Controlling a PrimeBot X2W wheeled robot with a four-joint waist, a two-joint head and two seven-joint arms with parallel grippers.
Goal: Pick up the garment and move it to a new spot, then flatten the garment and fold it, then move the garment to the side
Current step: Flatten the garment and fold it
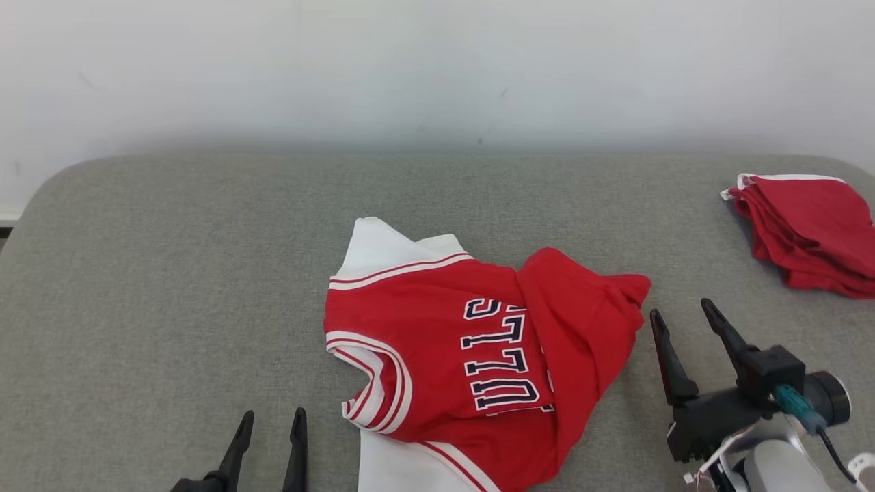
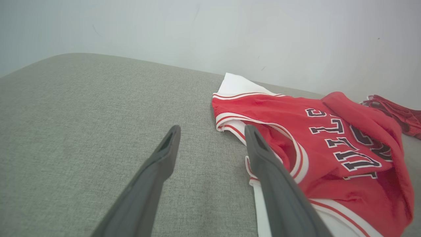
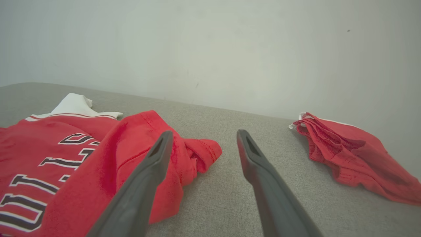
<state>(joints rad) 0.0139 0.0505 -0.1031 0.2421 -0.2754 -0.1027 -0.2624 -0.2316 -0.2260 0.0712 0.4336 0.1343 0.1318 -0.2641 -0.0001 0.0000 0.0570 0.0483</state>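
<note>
**Room to the left, red cloth piled at the right**

Grey padded table point(image 1: 171, 273) curves off at its far-left corner, and a pale wall point(image 1: 437, 68) runs along the whole back edge. The left half of the surface lies bare from back to front.

At the lower left the left gripper point(image 1: 273, 413) points up the table with its two dark fingers spread and nothing between them. In its wrist view the right-hand finger overlaps the jersey's white-trimmed armhole.

The garment, a red jersey point(image 1: 437, 328) with dark, white-edged letters running sideways, lies crumpled in the middle towards the front. A white part sticks out at its far-left corner and another at the near edge. A loose red fold is bunched over its right side.

Just beside that fold the right gripper point(image 1: 681, 309) hangs over bare cloth, fingers wide apart and empty.

Between it and the right edge is a strip of clear surface. Farther back, a pile of folded red cloth point(image 1: 813, 232) with a white border sits against the right edge, well apart from the jersey.
</note>
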